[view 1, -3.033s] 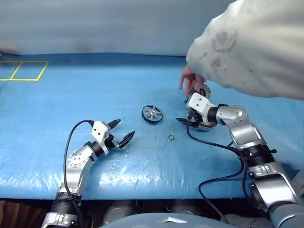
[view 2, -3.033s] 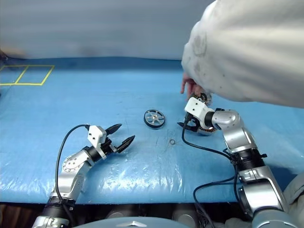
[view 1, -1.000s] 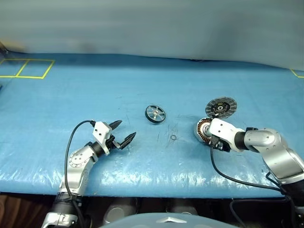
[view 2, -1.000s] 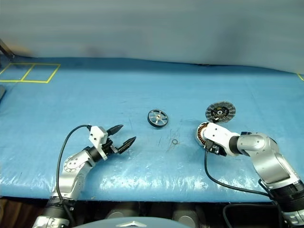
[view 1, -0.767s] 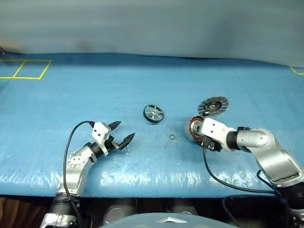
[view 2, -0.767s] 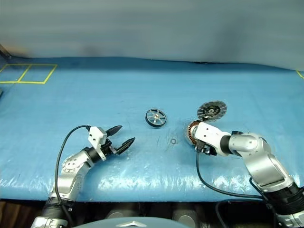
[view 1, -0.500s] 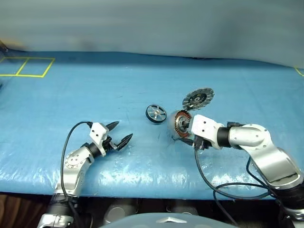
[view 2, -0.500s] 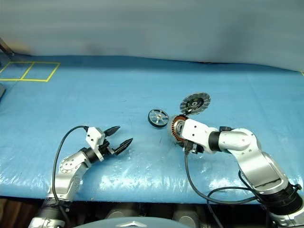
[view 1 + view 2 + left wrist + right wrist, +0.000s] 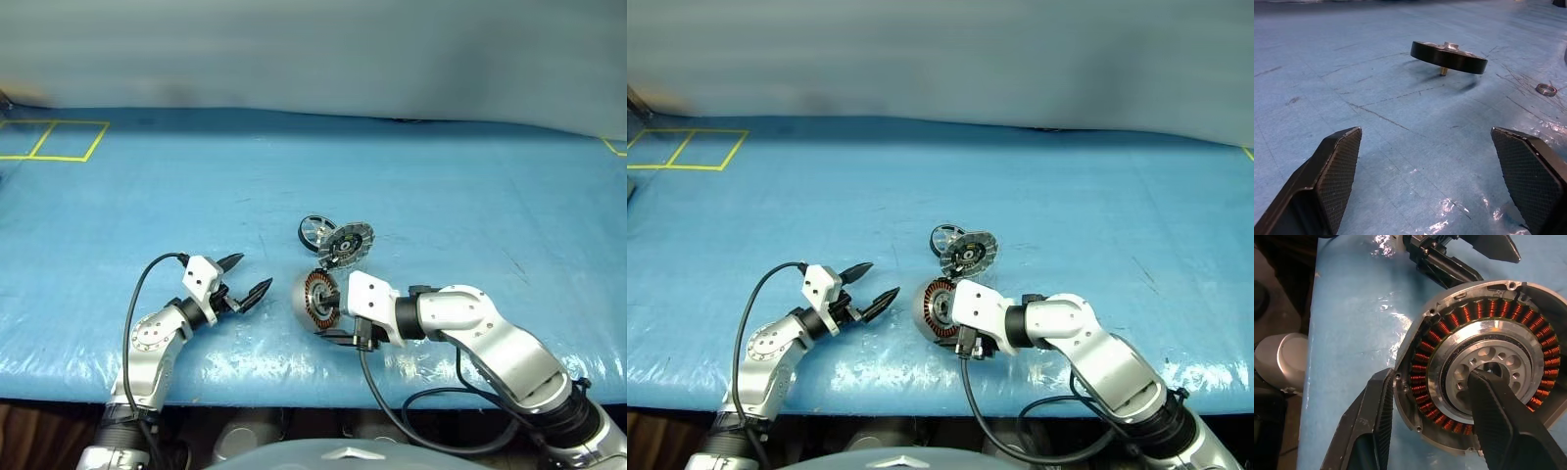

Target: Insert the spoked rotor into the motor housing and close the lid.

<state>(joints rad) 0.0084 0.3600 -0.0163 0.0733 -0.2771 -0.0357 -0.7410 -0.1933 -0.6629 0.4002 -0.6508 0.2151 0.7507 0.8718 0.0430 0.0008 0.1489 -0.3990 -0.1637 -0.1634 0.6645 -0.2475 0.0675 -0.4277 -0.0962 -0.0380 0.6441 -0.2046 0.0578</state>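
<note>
Your right gripper [image 9: 1432,423] is clamping the motor housing [image 9: 315,302] by its rim: one finger [image 9: 1374,426] is sitting outside the silver wall, the other [image 9: 1498,416] is lying over the hub inside the ring of copper windings. You're holding it tilted, open face twd the right gripper, just above the blue mat [image 9: 441,186] near the front edge, abt centre of the table.

The lid [image 9: 346,243] is standing up off the housing's far edge, segmented face w/ dark centre twd the cam, hanging open, not closed.

The spoked rotor [image 9: 315,230] is lying on the mat just behind the lid, partly hidden by it in the head views. From the left wrist cam you're seeing it [image 9: 1448,56] side-on: dark rim, silver hub on top, a little pin under it touching the mat, so it's sitting a bit tilted. It's not in the housing yet.

Your left gripper is hanging wide open, holding nothing, fingers [image 9: 1334,169] level just over the mat and pointing twd the rotor, w/ bare mat between them. It's just beside the housing, on its left, not touching.

A tiny thin ring [image 9: 1546,89] is lying on the mat near the rotor, apart from it.
</note>
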